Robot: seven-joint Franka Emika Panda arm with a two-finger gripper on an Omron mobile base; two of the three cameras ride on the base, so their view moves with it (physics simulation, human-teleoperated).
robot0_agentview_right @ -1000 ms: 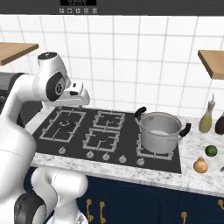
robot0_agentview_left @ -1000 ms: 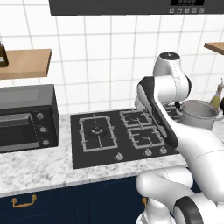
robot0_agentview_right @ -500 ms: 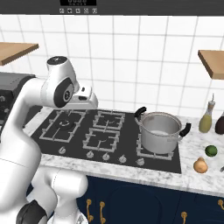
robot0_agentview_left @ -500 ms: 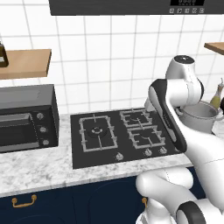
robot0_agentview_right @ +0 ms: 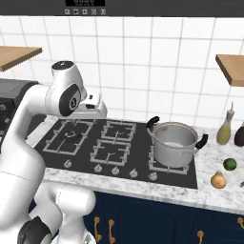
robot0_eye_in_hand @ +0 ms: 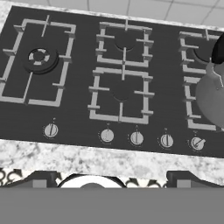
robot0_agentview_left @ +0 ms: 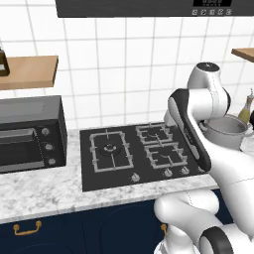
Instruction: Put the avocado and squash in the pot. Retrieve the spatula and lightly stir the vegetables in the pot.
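The steel pot stands on the stove's right front burner, with two black handles, and looks empty. It also shows as the pot behind my arm and the pot at the hand view's right edge. The green avocado lies on the counter right of the stove. A tan rounded vegetable, likely the squash, lies just in front of it. My gripper hangs open and empty above the stove's front edge, left of the pot. The spatula is out of view.
The black stove has several burners and a row of knobs along its front. Two bottles stand at the back right of the counter. A black oven sits left of the stove. Wooden shelves hang on the tiled wall.
My arm has swung to the right above the stove, closer to the pot. The gripper stays open and empty. Pot and vegetables have not moved.
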